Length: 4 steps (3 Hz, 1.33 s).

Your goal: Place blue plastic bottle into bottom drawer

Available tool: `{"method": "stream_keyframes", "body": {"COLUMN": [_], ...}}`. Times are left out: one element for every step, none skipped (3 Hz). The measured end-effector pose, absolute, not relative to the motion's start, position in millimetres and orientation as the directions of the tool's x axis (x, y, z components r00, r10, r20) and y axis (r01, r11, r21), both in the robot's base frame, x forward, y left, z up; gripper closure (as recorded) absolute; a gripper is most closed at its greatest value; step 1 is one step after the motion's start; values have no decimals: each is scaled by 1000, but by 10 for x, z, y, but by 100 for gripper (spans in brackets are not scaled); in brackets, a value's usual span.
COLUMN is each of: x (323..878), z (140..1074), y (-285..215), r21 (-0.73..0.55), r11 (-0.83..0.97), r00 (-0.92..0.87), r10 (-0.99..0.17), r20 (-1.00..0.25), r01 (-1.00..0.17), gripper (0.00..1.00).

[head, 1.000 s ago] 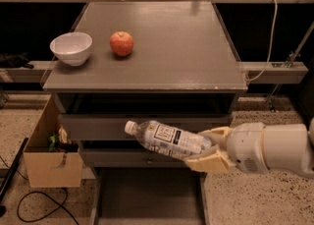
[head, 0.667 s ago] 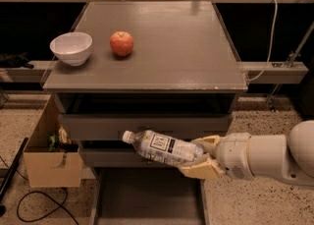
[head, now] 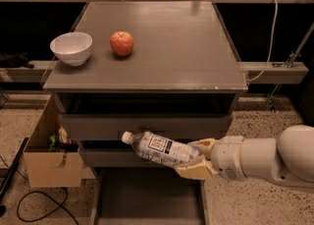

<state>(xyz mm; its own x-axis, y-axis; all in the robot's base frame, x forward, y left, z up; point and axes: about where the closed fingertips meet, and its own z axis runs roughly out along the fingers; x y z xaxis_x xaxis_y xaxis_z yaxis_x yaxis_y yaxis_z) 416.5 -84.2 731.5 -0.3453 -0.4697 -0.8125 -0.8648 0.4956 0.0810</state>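
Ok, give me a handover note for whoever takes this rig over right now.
Claw: shut on the blue plastic bottle, held on its side, cap pointing left, in front of the upper drawer fronts.
Bottom drawer: pulled open, below the bottle.
Done: bottle grasped, drawer open.
Left: lower the bottle into the drawer and release.
Apple and white bowl sit on the cabinet top.

A white bowl (head: pixel 71 47) is set on the grey table (head: pixel 196 47) at upper left, a red apple (head: pixel 121 43) near it. The hand (head: pixel 196 157), closed round the blue plastic bottle (head: pixel 157 148), is held below the table's front edge.
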Motion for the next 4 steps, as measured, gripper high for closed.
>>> {"method": "stream_keyframes", "body": {"x": [4196,4216,4344,4527], "z": [6910,6445,5971,5451], "y": [-877,-1028,-1210,-1378], "r21": [100,91,134,205], "r11": [528,533,532,509], "r00": [-378,-376,-412,-454], "r10": [-450,-455,-448,-433], "r20": [-809,-807,-793,-779], "r01": [-843,-841,-836,-836], "gripper": [100,100,100,100]}}
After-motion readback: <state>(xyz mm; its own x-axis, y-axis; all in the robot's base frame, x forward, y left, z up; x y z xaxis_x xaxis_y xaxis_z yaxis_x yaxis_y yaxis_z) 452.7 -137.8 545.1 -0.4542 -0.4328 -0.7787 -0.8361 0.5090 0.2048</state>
